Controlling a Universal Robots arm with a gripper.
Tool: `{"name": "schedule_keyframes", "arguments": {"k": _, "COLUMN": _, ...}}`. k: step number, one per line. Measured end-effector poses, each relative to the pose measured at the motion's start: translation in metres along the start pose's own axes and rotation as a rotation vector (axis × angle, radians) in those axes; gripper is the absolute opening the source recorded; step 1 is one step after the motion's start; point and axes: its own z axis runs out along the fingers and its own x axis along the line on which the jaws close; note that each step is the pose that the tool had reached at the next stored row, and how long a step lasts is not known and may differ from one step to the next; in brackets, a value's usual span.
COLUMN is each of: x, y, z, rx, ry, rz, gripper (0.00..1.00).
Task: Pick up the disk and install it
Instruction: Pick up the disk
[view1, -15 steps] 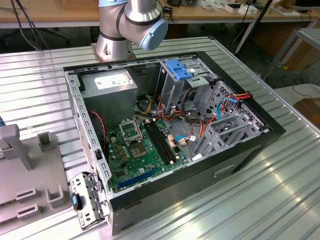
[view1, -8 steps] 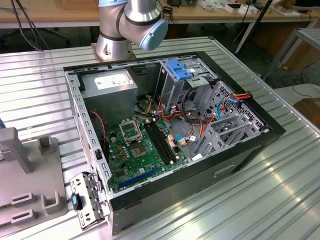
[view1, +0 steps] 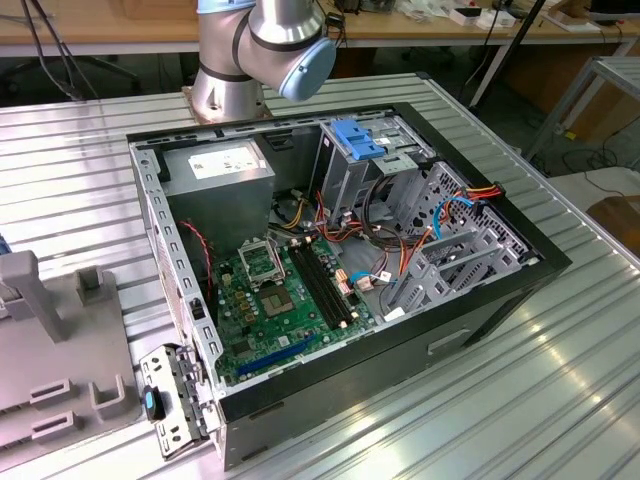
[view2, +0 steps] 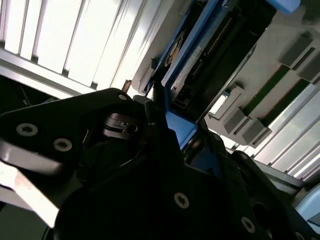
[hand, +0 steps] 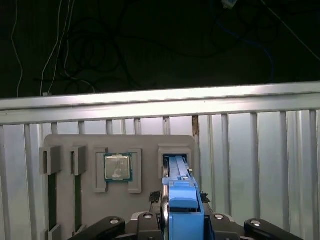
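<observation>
The disk (hand: 181, 192), a dark slab in a bright blue carrier frame, stands on edge in a slot of the grey holder tray (hand: 145, 142) in the first wrist view. My gripper (hand: 182, 219) sits around its near end, black fingers (hand: 150, 218) close on both sides. In the second wrist view the disk (view2: 210, 50) runs away from the gripper (view2: 175, 135), whose fingers press against the blue frame. The open computer case (view1: 500, 290) lies on the table in the exterior view.
The holder tray also carries a processor chip (hand: 117, 167) and two memory sticks (hand: 52, 200) in slots. In the case are a silver power supply (view1: 220, 170), a motherboard (view1: 280, 300), loose cables (view1: 400, 250) and a light-blue bracket (view1: 358, 138) on the drive cage. The arm's base (view1: 245, 60) stands behind the case.
</observation>
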Motion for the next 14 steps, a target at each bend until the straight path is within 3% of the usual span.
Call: {"name": "schedule_keyframes", "arguments": {"k": 14, "x": 0.0007, "y": 0.0000, "z": 0.0001, "rx": 0.0008, "ry": -0.0010, "rz": -0.030, "gripper": 0.37}}
